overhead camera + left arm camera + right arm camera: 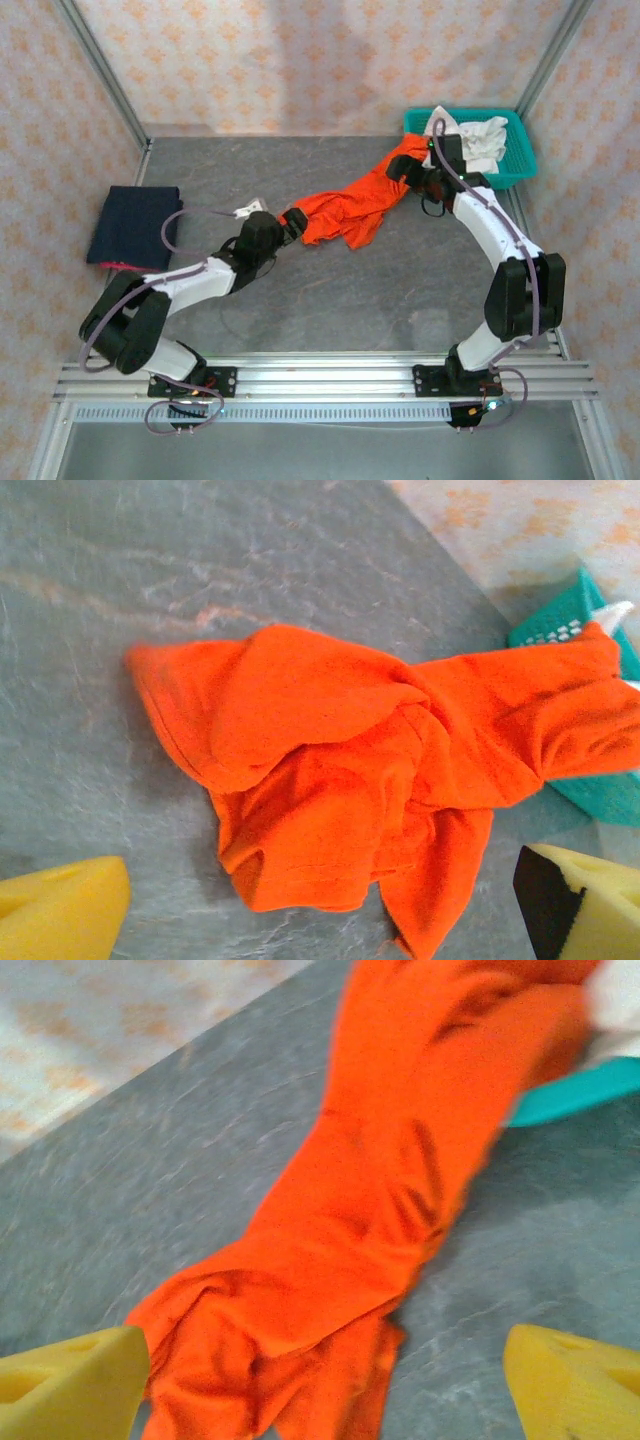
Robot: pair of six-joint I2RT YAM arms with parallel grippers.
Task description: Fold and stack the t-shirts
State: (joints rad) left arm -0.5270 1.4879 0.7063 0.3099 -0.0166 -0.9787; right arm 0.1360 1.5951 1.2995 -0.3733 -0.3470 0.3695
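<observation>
Two soft cloth short-sleeved shirts on the grey marbled tabletop. Bright orange-red t-shirt unfolded and rumpled, bunched at mid-table, then stretched as a long band up and right to the teal plastic lattice basket, with the far end draped over the basket's near-left rim. Dark navy t-shirt folded flat at the table's left edge, well apart from the orange one, with a thin red strip showing under its near side. Crumpled white cloth inside the basket.

Left gripper just beside the bunched left end of the orange-red t-shirt, yellow foam fingers spread wide, clamping nothing; in the left wrist view, cloth low between them on the table, apart from both pads.

Right gripper over the stretched band close to the basket, yellow fingers likewise set wide apart, nothing pinched; in the right wrist view, orange cloth just beside the left-hand pad, contact impossible to judge.
</observation>
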